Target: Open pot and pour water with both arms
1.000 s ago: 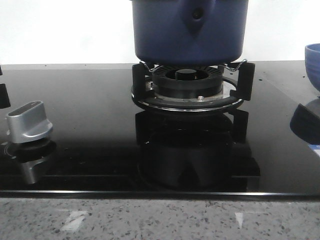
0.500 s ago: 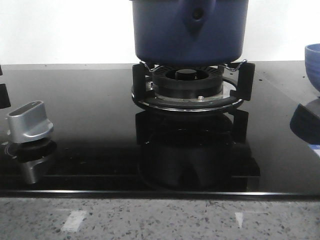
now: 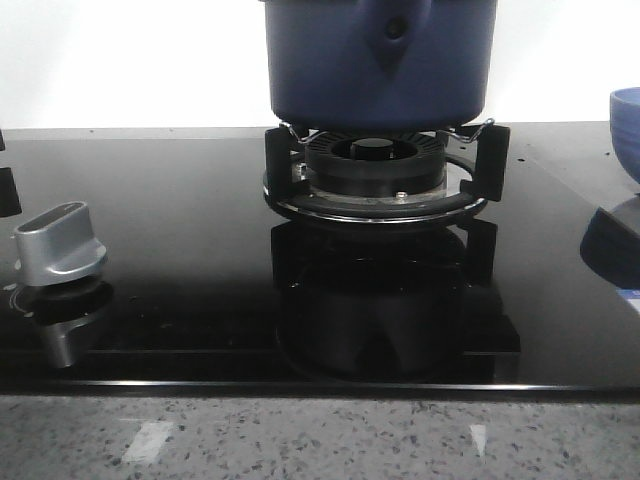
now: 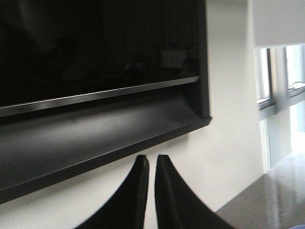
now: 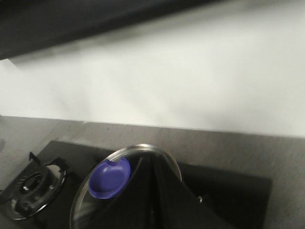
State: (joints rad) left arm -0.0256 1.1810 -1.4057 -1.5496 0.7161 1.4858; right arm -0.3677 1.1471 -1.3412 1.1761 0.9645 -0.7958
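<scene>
The dark navy pot [image 3: 330, 70] stands on the burner [image 3: 375, 165] at the back centre of the front view. Its teardrop handle mount faces me and its top is cut off by the frame. Neither gripper shows in that view. In the right wrist view my right gripper [image 5: 155, 162] is shut on nothing, above a glass lid [image 5: 95, 210] with a metal rim, lying on the pot. Its blue knob shows left of the fingers. My left gripper [image 4: 151, 158] is shut on nothing, with only a sliver between the tips, up near a dark hood [image 4: 95, 138].
A lighter blue bowl [image 3: 627, 120] sits at the right edge of the black glass stove top [image 3: 180, 200]. A silver knob [image 3: 58, 240] stands at the front left. A speckled counter edge [image 3: 320, 440] runs along the front.
</scene>
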